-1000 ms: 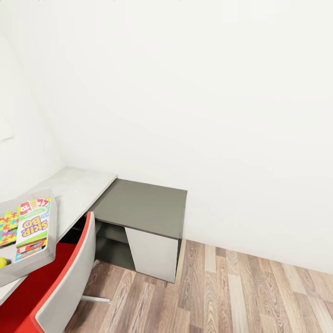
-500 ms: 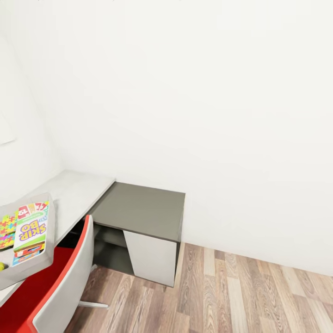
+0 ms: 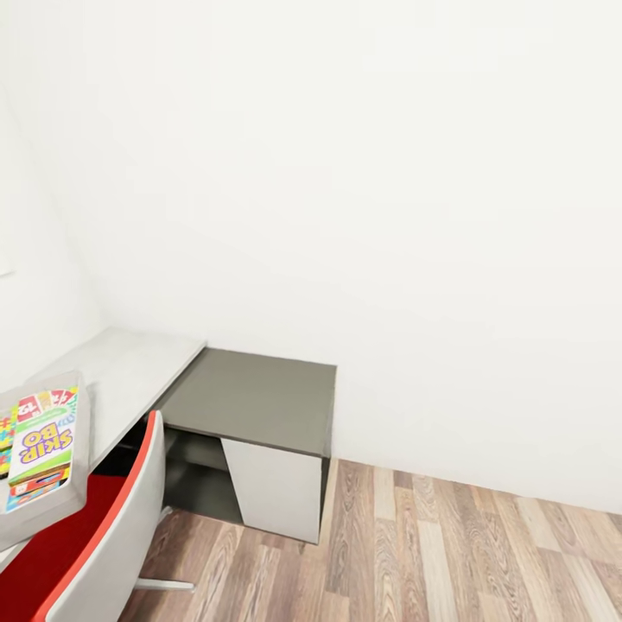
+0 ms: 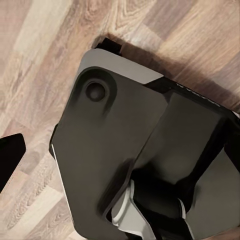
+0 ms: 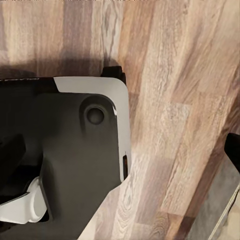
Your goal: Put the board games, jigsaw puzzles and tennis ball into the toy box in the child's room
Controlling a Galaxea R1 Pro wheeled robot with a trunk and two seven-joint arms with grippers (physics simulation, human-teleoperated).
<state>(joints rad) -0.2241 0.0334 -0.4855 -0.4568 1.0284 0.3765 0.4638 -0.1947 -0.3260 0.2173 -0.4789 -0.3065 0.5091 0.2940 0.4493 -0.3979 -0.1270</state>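
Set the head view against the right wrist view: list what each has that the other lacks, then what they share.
Head view alone: the white wall, the table, the red-seated chair, the toy box at the left edge with a board game inside. Right wrist view alone: the robot's dark base seen from above. Shared: the wood-plank floor.
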